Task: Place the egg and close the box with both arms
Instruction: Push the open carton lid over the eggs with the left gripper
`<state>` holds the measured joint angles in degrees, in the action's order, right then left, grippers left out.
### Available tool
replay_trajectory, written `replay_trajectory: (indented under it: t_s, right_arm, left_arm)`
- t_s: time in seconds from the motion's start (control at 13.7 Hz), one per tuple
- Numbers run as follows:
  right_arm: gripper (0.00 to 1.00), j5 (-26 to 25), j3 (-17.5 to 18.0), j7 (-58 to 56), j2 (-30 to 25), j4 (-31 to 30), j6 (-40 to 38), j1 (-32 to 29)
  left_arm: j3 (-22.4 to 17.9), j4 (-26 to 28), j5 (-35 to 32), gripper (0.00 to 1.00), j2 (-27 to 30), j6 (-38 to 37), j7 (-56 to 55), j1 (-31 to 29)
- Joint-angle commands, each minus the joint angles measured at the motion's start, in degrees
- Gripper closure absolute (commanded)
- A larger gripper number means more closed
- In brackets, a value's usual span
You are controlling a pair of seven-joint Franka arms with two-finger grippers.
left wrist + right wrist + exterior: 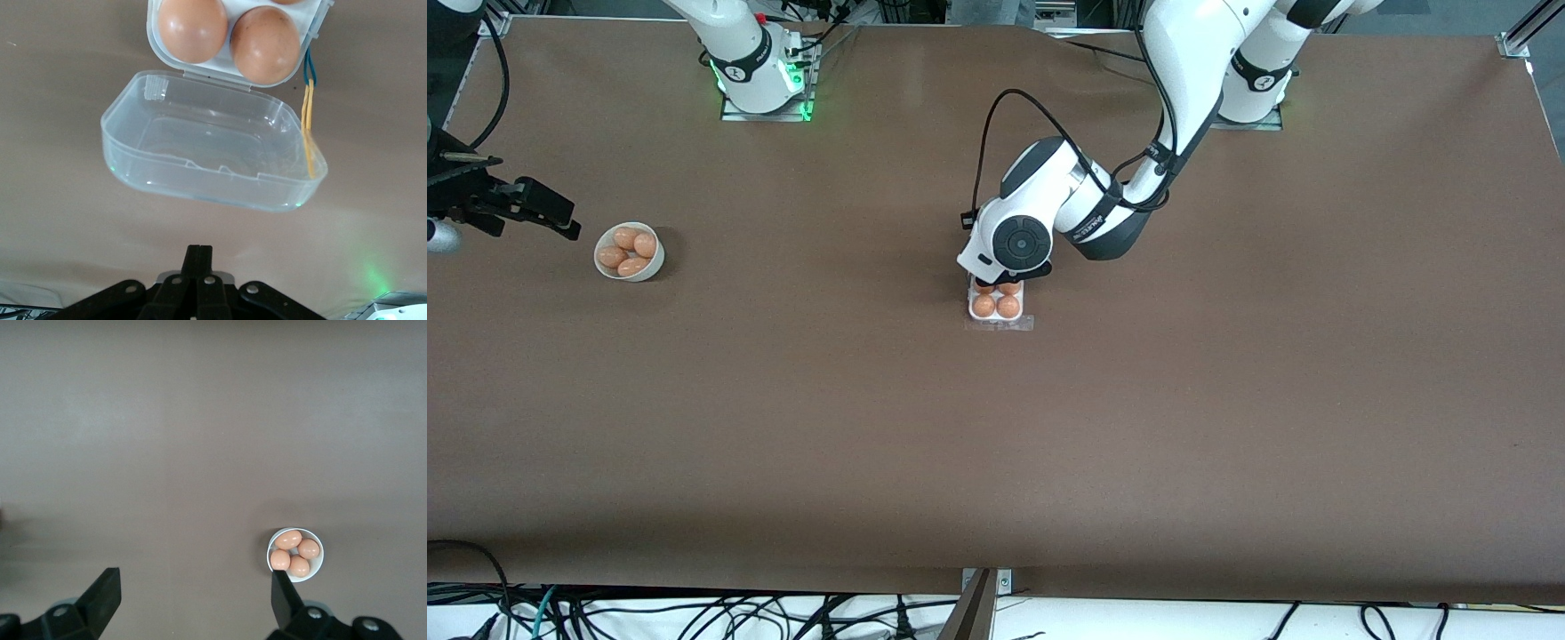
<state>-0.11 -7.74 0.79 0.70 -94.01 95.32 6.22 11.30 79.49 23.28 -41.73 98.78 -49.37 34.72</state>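
The box (997,307) lay mid-surface with four eggs (264,44), its lid (213,155) open flat away from the front camera. The left hand (1009,276) hovered over it, shut. The right hand (193,600), spread, waited beside the bowl (649,264) holding four eggs.

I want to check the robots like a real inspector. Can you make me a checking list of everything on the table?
Surface: brown table, flat and bare in the middle.
Job's things: the box sits mid-table with its clear lid open and lying flat; four eggs fill its cells.
Clutter: a white bowl with four more eggs, toward the right arm's end.
Hands: the left hand is over the box, hidden under its wrist in the front view; its fingers are closed. The right hand is open, up beside the bowl, waiting.
Cables: black cable looping off the left arm; more along the table's edge.
Surroundings: green lights at the arm bases.
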Motion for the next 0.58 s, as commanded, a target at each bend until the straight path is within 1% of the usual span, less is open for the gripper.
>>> replay_trajectory:
  t_s: [0.0,0.22,0.51]
  right_arm:
    - [0.00,0.5,0.2,-0.9,-0.2,0.4,0.0,-0.4]
    - [0.00,1.0,0.3,-0.7,-0.2,0.4,0.0,-0.4]
    - [0.00,1.0,0.4,-0.7,-0.2,0.4,-0.1,-0.2]
  left_arm:
    - [-0.8,-1.5,0.3,1.00,-0.6,-0.2,0.2,0.5]
    - [-0.8,-1.6,-0.7,1.00,-0.6,-0.1,0.2,0.5]
    - [-1.1,-1.5,-1.4,1.00,-0.6,3.3,0.2,0.4]
